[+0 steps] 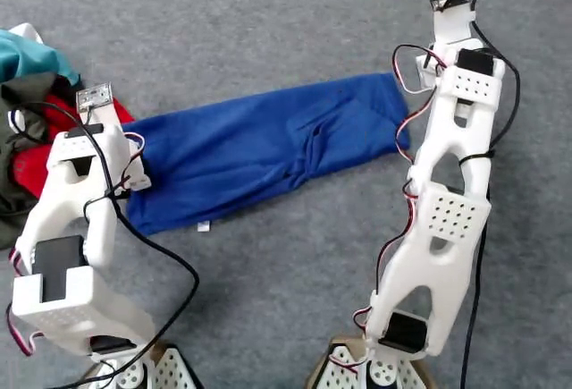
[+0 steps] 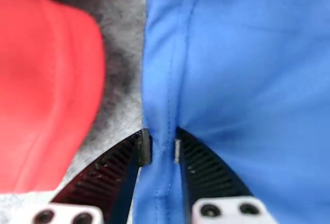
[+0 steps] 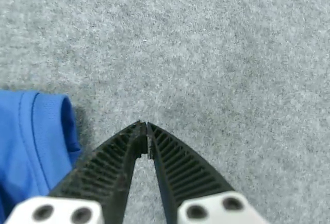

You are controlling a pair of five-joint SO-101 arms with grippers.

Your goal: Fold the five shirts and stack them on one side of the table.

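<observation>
A blue shirt [image 1: 268, 147] lies stretched out in a long band across the middle of the grey desk [image 1: 268, 300], folded lengthwise, with creases bunched a little past its middle toward the right arm's end. The left arm [image 1: 76, 192] reaches to the end of the blue shirt nearest the pile. In the left wrist view its jaws are nearly shut, pinching a raised fold of the blue cloth along a seam, and both tips press the fabric. Just beside that end of the blue shirt lies a red shirt [image 1: 34, 174], with a strip of bare desk between the two in the left wrist view. The red shirt belongs to a loose heap that also holds a dark olive shirt [image 1: 22, 130] and a teal shirt [image 1: 27, 54], all unfolded and lying beyond the blue shirt's left-arm end. The right arm [image 1: 451, 192] stands at the opposite end of the blue shirt. In the right wrist view its jaws are closed tip to tip with nothing between them, hanging over bare desk just beside the blue shirt's rolled hem and not touching it.
</observation>
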